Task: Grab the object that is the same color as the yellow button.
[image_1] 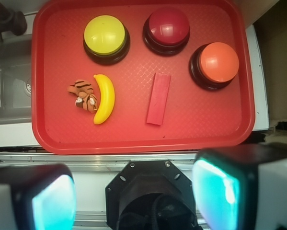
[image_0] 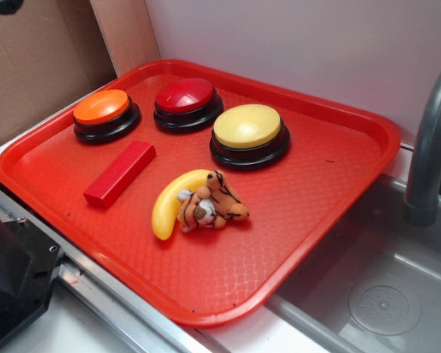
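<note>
On the red tray (image_0: 338, 158), everything sits relative to the yellow button (image_0: 247, 126). The red button (image_0: 185, 95) stands just beside it, the orange button (image_0: 101, 107) beyond that at the end of the row. In front of the red button lies the red block (image_0: 120, 173). The banana (image_0: 168, 203) lies directly in front of the yellow button, with the tiger plush (image_0: 209, 204) touching its inner curve.

Both views show the grey sink (image_0: 386, 294) and faucet (image_0: 430, 140) next to the tray. Only the wrist view shows the gripper (image_1: 133, 201): its fingers (image_1: 220, 191) stand wide apart, holding nothing, off the tray's near edge. No writing is readable.
</note>
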Action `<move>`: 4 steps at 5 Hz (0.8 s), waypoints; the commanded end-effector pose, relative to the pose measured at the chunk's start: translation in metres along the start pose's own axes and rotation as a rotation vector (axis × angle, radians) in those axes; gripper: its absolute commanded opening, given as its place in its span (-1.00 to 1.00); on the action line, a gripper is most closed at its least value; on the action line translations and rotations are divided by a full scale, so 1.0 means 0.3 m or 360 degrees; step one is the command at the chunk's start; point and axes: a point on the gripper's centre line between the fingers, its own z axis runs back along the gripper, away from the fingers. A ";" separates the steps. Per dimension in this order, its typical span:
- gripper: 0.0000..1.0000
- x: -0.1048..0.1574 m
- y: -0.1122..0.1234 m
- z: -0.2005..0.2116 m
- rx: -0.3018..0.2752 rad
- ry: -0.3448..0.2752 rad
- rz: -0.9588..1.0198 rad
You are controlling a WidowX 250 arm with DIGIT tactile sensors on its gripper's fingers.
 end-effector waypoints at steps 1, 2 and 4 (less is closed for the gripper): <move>1.00 0.000 0.000 0.000 0.0000 0.0000 0.0000; 1.00 0.029 -0.034 -0.136 0.0006 -0.0038 0.0111; 1.00 0.098 -0.055 -0.400 -0.0066 -0.0079 0.0350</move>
